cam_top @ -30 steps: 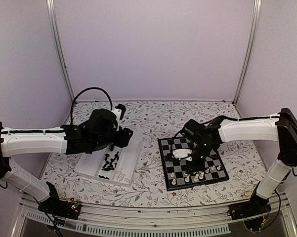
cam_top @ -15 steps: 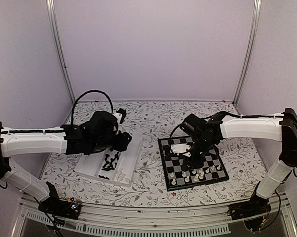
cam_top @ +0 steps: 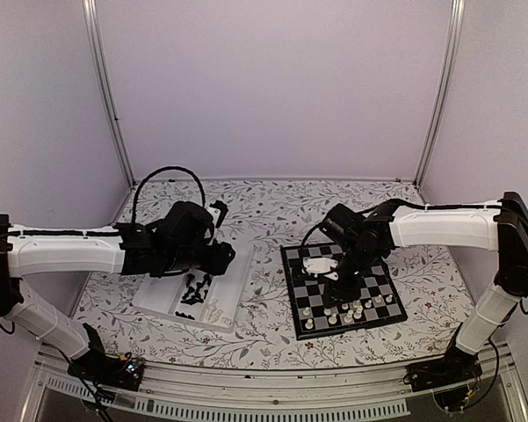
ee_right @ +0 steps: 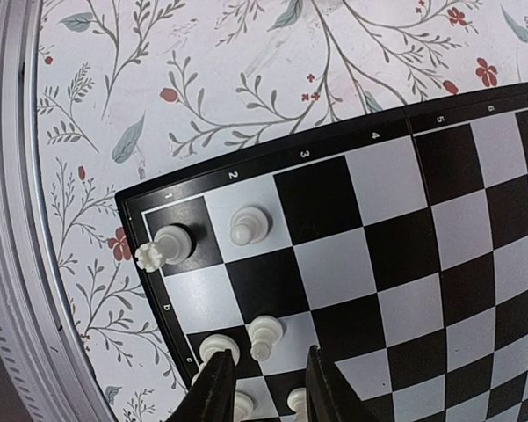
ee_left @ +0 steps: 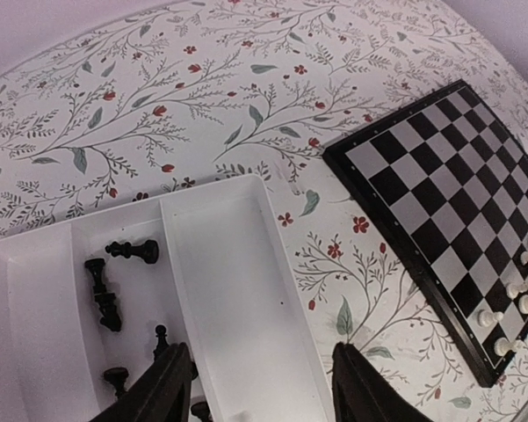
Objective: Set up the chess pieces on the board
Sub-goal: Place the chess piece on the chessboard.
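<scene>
Chess pieces (ee_right: pixel 249 224) were tiny plastic things. The white ones stood upright on the black and light-grey board (ee_right: pixel 404 220), bunched at the corner right below the right hand (ee_right: pixel 266 362), with one pawn (ee_right: pixel 264 338) just past its fingertips. That hand's fingers were only narrowly apart, nothing pinched between them. The black pieces (ee_left: pixel 101 290) lay mostly tipped over in one compartment of the plastic tray (ee_left: pixel 233 264), just ahead of the left hand (ee_left: pixel 260 365), which hung wide and empty over the floral desk (ee_left: pixel 202 105).
</scene>
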Available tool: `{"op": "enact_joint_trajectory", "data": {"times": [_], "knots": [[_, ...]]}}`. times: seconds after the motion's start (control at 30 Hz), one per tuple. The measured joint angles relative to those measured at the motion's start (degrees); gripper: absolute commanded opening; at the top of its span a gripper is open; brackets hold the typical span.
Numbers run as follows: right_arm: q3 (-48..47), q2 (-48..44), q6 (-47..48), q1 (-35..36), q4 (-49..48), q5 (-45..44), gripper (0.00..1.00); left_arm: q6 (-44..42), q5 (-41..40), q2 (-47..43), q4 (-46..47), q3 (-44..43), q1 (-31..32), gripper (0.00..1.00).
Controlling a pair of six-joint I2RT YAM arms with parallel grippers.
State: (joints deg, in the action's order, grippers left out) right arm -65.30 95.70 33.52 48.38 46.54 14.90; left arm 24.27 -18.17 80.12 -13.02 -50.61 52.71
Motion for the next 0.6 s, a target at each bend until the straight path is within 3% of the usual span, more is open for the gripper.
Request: {"op": "enact_joint_trajectory", "data": {"times": [0.6], "knots": [[-2.25, 5.92, -0.11, 0.11, -0.04, -0.04, 0.30, 0.04, 1.07, 2.10, -0.22, 0.00, -0.02, 0.57]]}}
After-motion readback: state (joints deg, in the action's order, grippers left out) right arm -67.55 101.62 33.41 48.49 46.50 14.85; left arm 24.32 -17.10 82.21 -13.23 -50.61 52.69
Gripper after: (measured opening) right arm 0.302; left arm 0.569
